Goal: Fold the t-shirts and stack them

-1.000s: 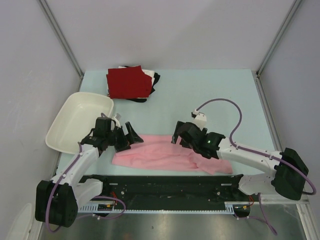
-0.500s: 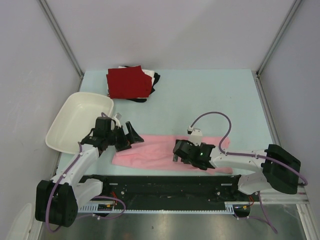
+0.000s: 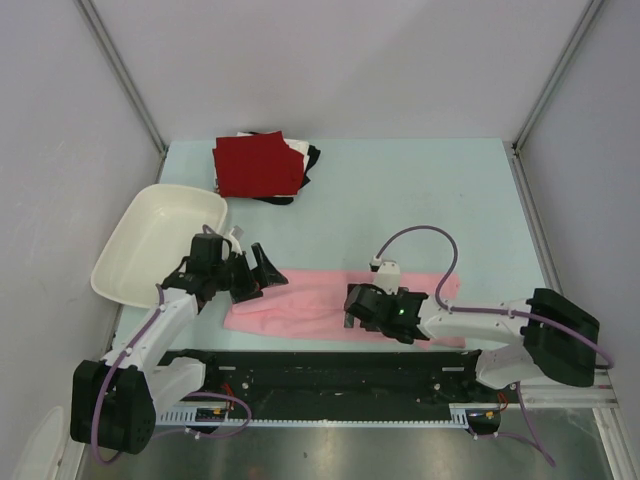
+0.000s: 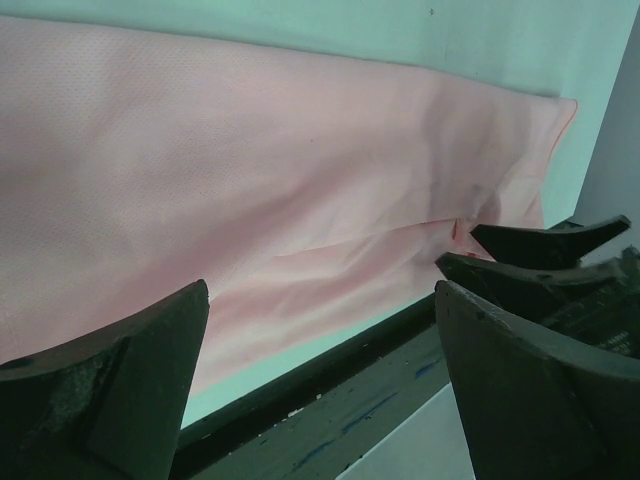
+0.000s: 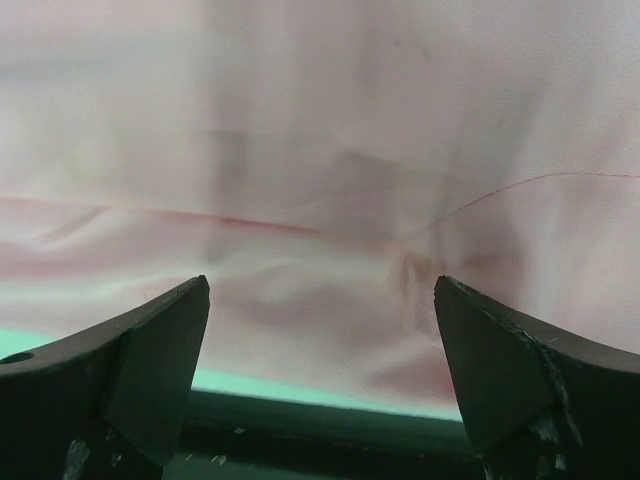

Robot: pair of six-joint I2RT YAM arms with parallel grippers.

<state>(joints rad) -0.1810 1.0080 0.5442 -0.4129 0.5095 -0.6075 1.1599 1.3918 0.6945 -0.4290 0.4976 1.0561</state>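
Note:
The light pink t-shirt lies flat as a long strip along the near side of the table. It also shows in the left wrist view and in the right wrist view. My left gripper is open and empty at the strip's left end, just above the cloth. My right gripper is open and low over the strip's near middle, with cloth between its jaws. The folded stack, dark red on top of white and black, sits at the far left.
A white plastic tub stands at the left edge beside my left arm. The black base rail runs along the near edge, close to the shirt's near hem. The right fingers show in the left wrist view.
My right gripper has moved toward the near edge, coming down low over the pink shirt. The left arm and the shirt have stayed in place.

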